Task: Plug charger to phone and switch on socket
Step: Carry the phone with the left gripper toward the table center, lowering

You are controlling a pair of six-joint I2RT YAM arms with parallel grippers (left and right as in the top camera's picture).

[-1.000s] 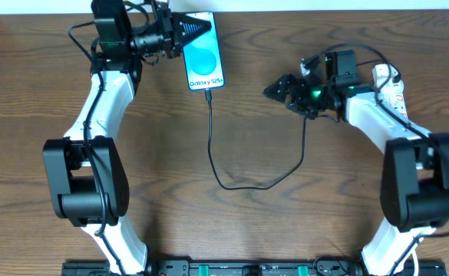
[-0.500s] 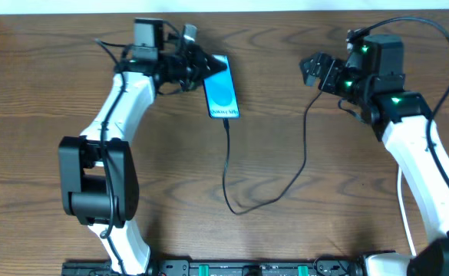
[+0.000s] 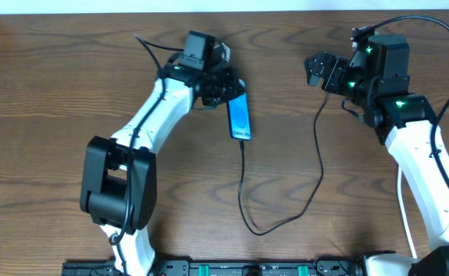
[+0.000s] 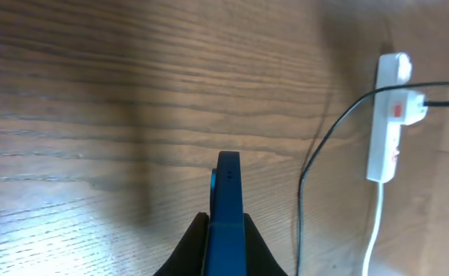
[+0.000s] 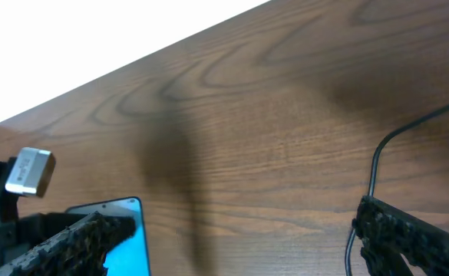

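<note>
Left gripper (image 4: 226,230) is clenched on the phone (image 4: 226,184). Its two fingers press the two flat faces, so the phone stands on its edge between them. The wrist camera sees only the thin blue side, which goes forward from the fingertips. From above, the phone comes out of this gripper toward the front of the table (image 4: 94,92), tilted, with only a narrow strip of the blue screen showing.

At the end of the phone far from the fingers, the charger (image 3: 242,192) is plugged in with its small tip. The black cable runs away from the gripper toward the front edge, makes a loop there and goes back up toward the right gripper (image 3: 318,70).

Ahead of the left fingers and to their right, the socket (image 4: 385,126) lies flat on the wood, well apart from the phone. The black cable crosses it, and a white block (image 4: 405,110) with a red mark sits on its right side. Whether the charger's plug is in it I cannot tell. The white cord (image 4: 374,230) leaves the near end of the socket.

The right gripper is released, with the jaws wide apart and nothing between them. A corner of the blue screen shows by its left finger and the cable by its right finger.
</note>
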